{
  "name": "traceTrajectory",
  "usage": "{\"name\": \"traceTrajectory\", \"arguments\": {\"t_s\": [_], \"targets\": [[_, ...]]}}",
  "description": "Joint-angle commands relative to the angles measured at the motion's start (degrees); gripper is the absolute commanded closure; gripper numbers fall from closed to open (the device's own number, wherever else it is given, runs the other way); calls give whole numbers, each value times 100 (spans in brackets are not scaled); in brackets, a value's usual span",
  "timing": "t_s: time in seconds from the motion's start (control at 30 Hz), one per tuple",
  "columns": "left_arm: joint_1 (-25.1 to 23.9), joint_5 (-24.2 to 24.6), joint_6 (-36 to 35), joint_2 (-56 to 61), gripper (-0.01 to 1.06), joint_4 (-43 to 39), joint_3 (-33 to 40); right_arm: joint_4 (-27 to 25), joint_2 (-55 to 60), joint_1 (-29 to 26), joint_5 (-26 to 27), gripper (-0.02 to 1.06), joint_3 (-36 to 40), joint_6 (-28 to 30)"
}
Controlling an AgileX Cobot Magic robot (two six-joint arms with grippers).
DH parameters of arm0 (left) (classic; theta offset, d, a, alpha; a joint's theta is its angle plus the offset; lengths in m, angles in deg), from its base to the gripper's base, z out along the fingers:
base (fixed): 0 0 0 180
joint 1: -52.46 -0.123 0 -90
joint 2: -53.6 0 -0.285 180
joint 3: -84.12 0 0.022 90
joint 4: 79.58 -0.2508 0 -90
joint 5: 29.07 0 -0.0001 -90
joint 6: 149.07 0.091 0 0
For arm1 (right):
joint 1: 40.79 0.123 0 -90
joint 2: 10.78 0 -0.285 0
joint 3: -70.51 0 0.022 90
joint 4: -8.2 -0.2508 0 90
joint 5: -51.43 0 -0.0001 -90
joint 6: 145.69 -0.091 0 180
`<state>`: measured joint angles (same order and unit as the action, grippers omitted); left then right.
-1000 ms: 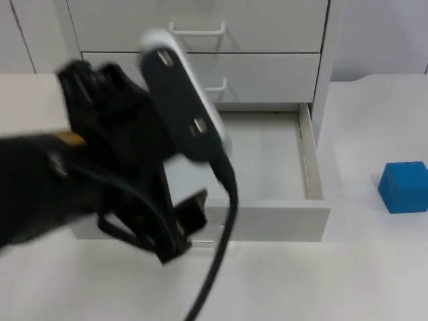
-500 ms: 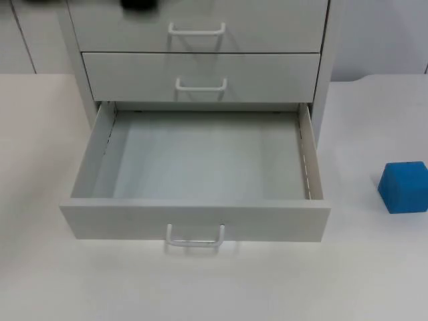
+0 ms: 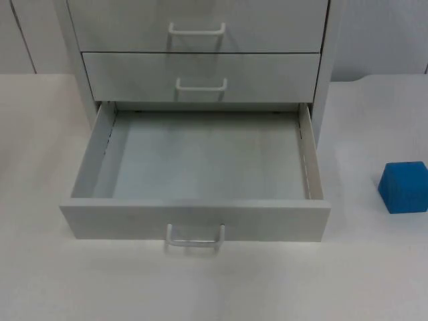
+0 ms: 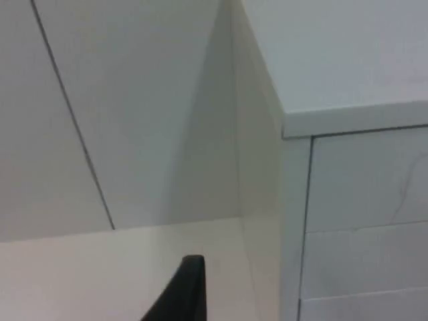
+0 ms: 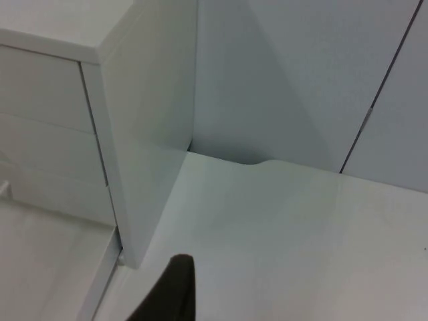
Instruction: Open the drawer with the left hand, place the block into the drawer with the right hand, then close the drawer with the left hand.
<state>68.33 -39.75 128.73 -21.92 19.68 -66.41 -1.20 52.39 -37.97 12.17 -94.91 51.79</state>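
Drawer [image 3: 200, 160], pale grey and pulled out, gapes from the white cabinet [image 3: 200, 40] on the white table top [image 3: 361, 267]; blue cube block [image 3: 403, 186] sits right. Left wrist view: left gripper's fingertip [image 4: 184, 294] by the grey partition wall [image 4: 120, 100], jaws can't tell. Right wrist view: right gripper's fingertip [image 5: 170, 291] above table, likewise unclear.

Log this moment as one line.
drawer: open, empty | blue block: on table, right of drawer | left gripper: beside cabinet

Left arm gone from above the open drawer [image 3: 200, 160].
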Motion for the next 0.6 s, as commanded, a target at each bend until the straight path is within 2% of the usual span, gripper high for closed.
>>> {"name": "traceTrajectory", "arguments": {"t_s": [0.0, 0.23, 0.3, 0.57], "targets": [[-25, -66, 145, 97, 0, 70, 22, -2, -32, 41, -15, -1, -12, 6], [-25, -424, 405, 152, 0, 70, 35, -2, -32, 41, -26, -1, -12, 6], [-25, -320, 405, 309, 0, 70, 156, -2, -32, 41, -67, -1, -12, -6], [-54, -358, -26, 502, 0, 70, 773, -2, -32, 41, -122, -1, -12, -6]]}}
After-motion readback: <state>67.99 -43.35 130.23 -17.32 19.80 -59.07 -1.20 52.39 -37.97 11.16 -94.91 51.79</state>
